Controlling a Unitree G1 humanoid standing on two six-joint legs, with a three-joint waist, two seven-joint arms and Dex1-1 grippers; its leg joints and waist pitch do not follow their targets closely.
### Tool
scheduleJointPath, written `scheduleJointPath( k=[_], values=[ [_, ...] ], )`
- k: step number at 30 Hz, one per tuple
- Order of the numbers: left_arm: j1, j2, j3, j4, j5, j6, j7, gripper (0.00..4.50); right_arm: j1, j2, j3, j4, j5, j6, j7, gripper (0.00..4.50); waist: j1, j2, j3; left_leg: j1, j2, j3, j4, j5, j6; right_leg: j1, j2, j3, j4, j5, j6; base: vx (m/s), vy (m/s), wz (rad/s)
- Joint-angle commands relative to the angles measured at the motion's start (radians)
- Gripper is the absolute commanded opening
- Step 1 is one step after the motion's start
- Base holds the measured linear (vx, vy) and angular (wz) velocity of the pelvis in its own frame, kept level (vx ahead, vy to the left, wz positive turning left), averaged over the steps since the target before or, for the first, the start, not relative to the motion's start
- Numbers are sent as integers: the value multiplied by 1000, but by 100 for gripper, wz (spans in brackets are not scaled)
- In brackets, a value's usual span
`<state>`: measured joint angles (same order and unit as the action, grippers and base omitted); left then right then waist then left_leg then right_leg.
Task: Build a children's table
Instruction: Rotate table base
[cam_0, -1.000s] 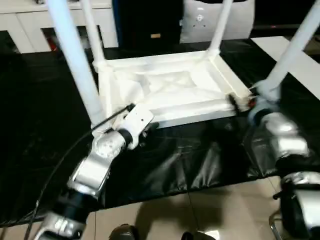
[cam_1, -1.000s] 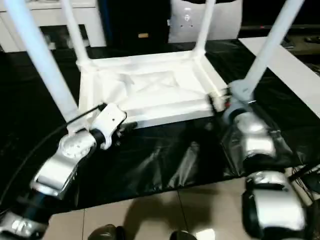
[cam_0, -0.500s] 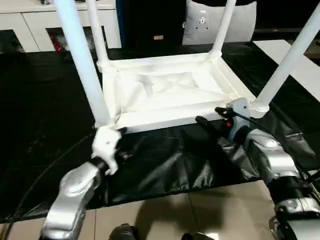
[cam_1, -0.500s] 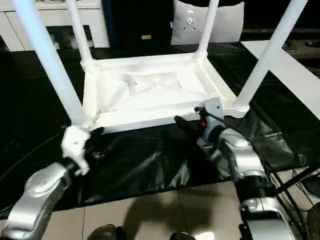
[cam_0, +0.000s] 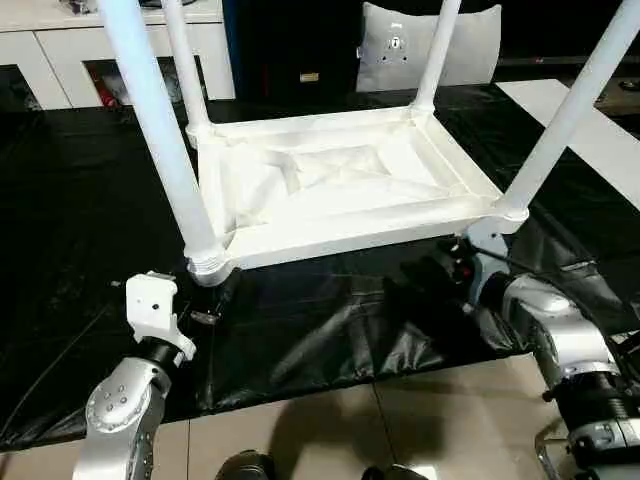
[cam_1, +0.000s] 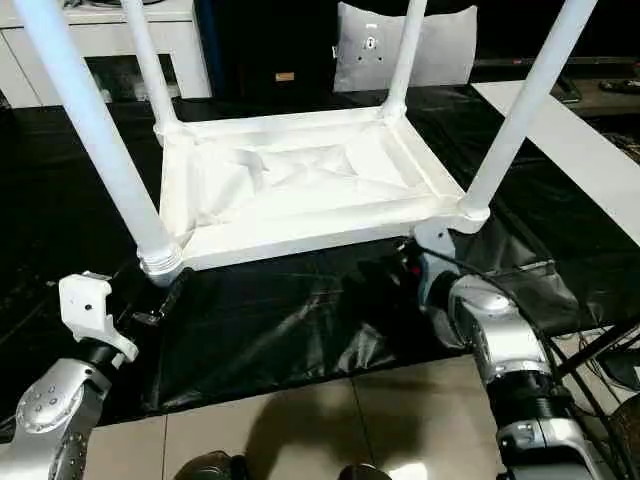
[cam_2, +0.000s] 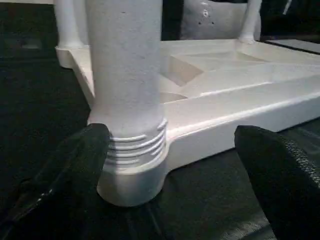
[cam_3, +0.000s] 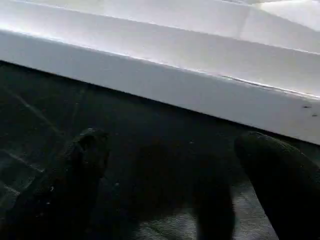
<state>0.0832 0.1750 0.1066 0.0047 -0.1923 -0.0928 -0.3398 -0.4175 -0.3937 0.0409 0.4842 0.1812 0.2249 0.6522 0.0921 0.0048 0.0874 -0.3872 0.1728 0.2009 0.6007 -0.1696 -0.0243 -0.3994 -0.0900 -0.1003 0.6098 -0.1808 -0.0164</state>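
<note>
The white children's table (cam_0: 340, 185) lies upside down on a black sheet, ribbed underside up. All four tubular legs stand in their corner sockets, among them the front-left leg (cam_0: 155, 130) and the front-right leg (cam_0: 570, 110). My left gripper (cam_0: 215, 300) is open just in front of the front-left socket (cam_2: 132, 170), its fingers (cam_2: 75, 165) either side of it and apart from it. My right gripper (cam_0: 425, 275) is open low on the sheet before the table's front rim (cam_3: 200, 95), near the front-right corner, holding nothing.
The black sheet (cam_0: 300, 340) covers a work table under the children's table and ends near me above beige tiles (cam_0: 430, 420). A white cabinet (cam_0: 50, 50) stands at the back left, a grey cushion-like panel (cam_0: 400, 45) at the back, and a white board (cam_0: 600, 130) at the right.
Both arms have moved at the front corners of the table. The left gripper has opened wider at the front-left leg base, the right has come off the front-right one. The camera has shifted too.
</note>
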Motion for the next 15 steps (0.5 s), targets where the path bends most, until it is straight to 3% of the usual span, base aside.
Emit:
scheduleJointPath(
  k=[1,14,15],
  values=[
    [-20,-2,17,15,12,-4,24,445,4,2,-3,-12,-14,7,-15,450,3,1,-67,25,66,-44,-84,-391,-11,29,-73,60,-107,-432,-106,0,0,0],
    [-271,68,34,219,-12,3,-40,445,-59,56,-22,120,-58,27,-169,450,6,9,-76,28,61,-40,-81,-341,-25,32,-74,63,-87,-299,-161,0,0,0],
    [-284,70,32,228,-14,2,-51,445,-65,59,-23,132,-60,24,-175,450,7,10,-77,22,63,-42,-82,-330,-25,38,-76,63,-83,-280,-168,0,0,0]
  ],
)
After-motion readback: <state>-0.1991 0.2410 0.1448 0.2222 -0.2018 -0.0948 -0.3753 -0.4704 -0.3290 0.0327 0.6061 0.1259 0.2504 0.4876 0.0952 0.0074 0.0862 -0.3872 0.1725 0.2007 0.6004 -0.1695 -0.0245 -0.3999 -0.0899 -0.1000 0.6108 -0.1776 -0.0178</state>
